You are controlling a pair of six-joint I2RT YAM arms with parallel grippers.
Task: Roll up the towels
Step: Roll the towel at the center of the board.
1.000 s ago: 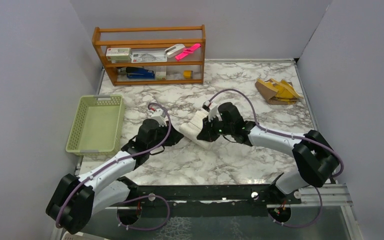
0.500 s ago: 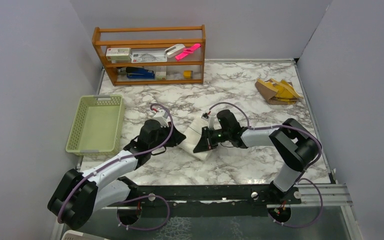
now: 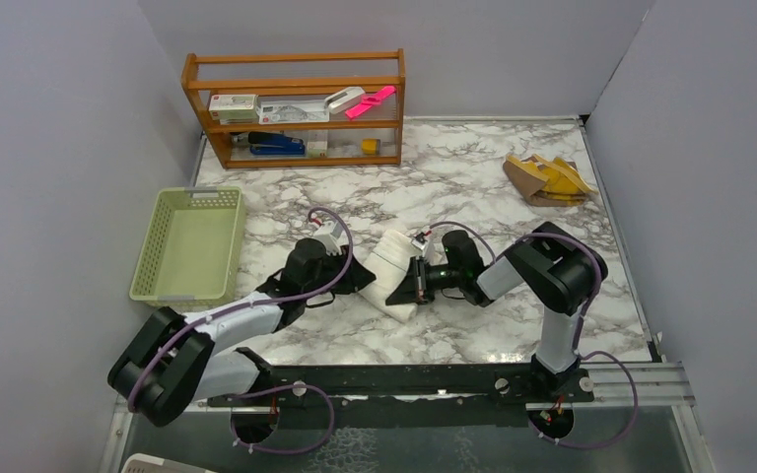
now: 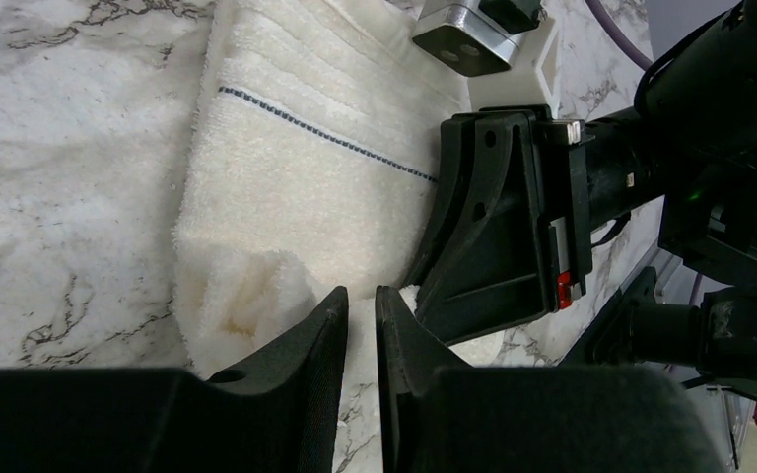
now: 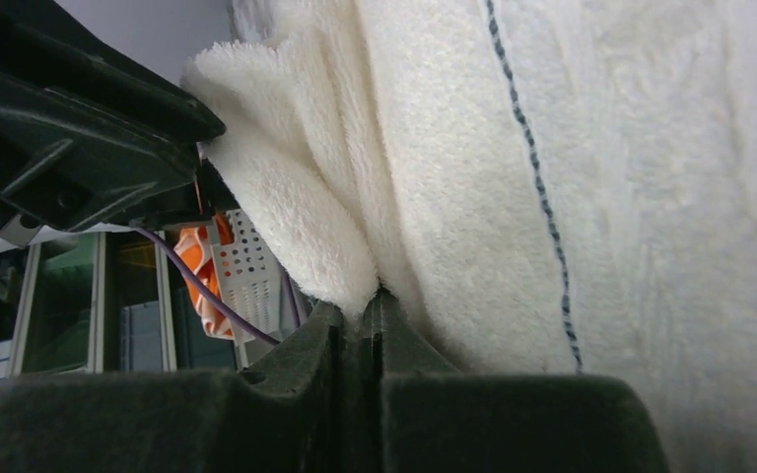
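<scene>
At the marbled surface's (image 3: 473, 177) centre, the right pincer (image 3: 404, 286), pinching the plain white textured towel's (image 3: 386, 256) edge, is holding still; the left pincer (image 3: 360, 279) is sitting nearly pressed together, grip unclear.

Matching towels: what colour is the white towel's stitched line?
Dark blue dashes across the white terry towel; left wrist view.

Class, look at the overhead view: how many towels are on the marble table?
2. The white towel lies mid-table; the mustard-yellow towel sits folded near the far right corner. No others appear hidden.
</scene>
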